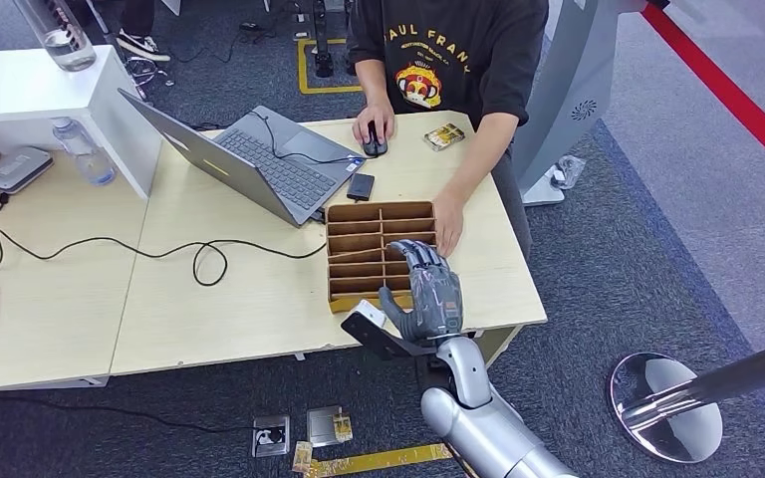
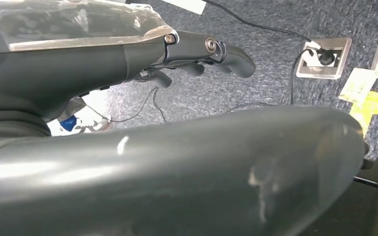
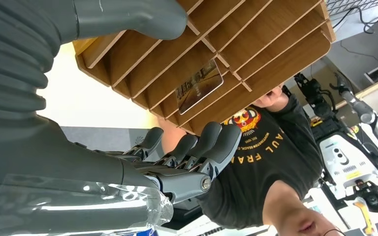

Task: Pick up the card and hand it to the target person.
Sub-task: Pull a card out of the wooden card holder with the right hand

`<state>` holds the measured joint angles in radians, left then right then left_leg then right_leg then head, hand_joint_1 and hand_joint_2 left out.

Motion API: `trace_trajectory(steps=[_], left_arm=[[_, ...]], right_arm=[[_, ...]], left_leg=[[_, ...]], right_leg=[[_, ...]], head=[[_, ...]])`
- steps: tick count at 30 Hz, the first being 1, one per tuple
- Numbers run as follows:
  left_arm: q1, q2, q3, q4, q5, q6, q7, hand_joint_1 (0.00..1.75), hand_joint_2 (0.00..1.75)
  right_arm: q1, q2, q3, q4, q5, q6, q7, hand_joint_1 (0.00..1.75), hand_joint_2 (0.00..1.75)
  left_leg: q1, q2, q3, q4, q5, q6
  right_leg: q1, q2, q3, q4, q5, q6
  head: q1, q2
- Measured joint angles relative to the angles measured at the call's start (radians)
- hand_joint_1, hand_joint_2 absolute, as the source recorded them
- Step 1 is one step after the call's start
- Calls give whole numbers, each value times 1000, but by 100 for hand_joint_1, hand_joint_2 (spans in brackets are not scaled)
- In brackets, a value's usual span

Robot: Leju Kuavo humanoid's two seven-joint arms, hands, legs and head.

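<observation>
Silver arm (image 1: 478, 408); grey ribbed robot hand (image 1: 428, 299), darker fingers (image 3: 211, 142).

I count one wooden organizer (image 1: 379, 251), one card (image 3: 199, 85) inside it, one laptop (image 1: 244, 159), one mouse (image 1: 374, 145), two water bottles (image 1: 85, 151), two people (image 1: 448, 60).

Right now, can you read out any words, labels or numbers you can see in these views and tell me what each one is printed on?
"AUL FRAN": yellow lettering on the seated person's black T-shirt, cut off at both ends.
Smaller curved line above it in the right wrist view: too small and turned to read.
Picture card in the wooden slotted organiser: no readable text.
Small patterned packet on the table: too small to read.
</observation>
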<state>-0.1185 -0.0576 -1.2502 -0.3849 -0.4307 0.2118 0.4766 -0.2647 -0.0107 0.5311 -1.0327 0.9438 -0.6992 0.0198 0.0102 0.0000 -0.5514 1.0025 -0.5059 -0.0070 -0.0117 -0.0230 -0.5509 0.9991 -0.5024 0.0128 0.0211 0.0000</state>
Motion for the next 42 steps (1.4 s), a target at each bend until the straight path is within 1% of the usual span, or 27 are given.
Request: trace_trajectory(steps=[15,42], left_arm=[[0,0,0,0,1,-1,1,0,0],[0,0,0,0,0,-13,-14,0,0]], right_arm=[[0,0,24,3,-9,0,1,59,175],[2,-7,42,3,-39,0,-2,53,175]], left_leg=[[0,0,0,0,0,0],[0,0,0,0,0,0]], right_leg=[[0,0,0,0,0,0],[0,0,0,0,0,0]], head=[[0,0],[0,0]])
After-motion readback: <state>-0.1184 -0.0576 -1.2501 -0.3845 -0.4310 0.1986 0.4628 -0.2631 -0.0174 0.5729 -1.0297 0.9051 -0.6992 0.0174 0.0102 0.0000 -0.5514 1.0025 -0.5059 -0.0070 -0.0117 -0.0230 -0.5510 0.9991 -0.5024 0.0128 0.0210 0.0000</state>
